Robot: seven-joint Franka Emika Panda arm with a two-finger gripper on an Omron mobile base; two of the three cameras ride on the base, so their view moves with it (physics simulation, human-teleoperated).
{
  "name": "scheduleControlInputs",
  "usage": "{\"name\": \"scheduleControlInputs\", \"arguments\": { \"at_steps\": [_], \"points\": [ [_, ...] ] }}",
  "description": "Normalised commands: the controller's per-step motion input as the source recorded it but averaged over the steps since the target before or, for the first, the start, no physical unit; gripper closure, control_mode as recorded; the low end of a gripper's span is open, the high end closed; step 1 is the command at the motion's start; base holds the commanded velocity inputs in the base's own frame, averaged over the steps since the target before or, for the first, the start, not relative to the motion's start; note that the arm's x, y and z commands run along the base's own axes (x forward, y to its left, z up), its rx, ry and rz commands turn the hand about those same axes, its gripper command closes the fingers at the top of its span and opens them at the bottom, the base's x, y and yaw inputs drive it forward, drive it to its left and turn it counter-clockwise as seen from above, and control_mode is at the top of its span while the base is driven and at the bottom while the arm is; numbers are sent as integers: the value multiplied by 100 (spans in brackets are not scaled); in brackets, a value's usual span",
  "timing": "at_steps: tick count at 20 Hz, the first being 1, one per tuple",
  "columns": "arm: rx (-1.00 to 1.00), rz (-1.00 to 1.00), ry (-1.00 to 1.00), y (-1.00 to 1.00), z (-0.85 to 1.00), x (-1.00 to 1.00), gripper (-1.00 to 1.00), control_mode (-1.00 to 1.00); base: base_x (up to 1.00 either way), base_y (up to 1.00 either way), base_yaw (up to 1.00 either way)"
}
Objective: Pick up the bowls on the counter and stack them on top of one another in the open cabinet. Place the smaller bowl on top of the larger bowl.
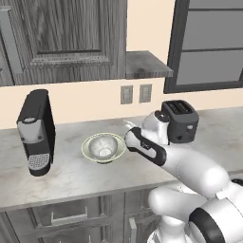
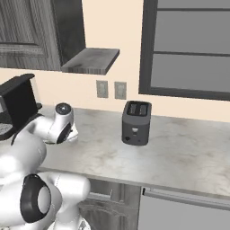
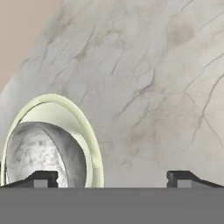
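Both bowls (image 3: 52,144) beside tool (image 3: 113,178)

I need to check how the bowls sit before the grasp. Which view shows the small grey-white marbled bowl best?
The left base view: the small grey-white marbled bowl shows whole, nested inside the wide cream-green bowl on the marble counter. The hand view crops it at the lower left, close up. In the right base view the arm blocks that spot.
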Motion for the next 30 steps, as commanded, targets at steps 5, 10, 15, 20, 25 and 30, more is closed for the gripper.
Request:
{"name": "scheduleControlInputs", "arguments": {
  "at_steps": [5,10,15,20,25,30],
  "points": [
    [16,3,-5,-13,-26,3,-100,-100,0,0,0],
    [7,8,-3,6,-24,22,-100,-100,0,0,0],
    [2,10,0,17,-12,20,-100,-100,0,0,0],
    [0,8,0,9,-7,10,-100,-100,0,0,0],
    [0,4,0,4,-9,12,-100,-100,0,0,0],
    [2,1,0,7,-2,17,-100,-100,0,0,0]
  ]
}}
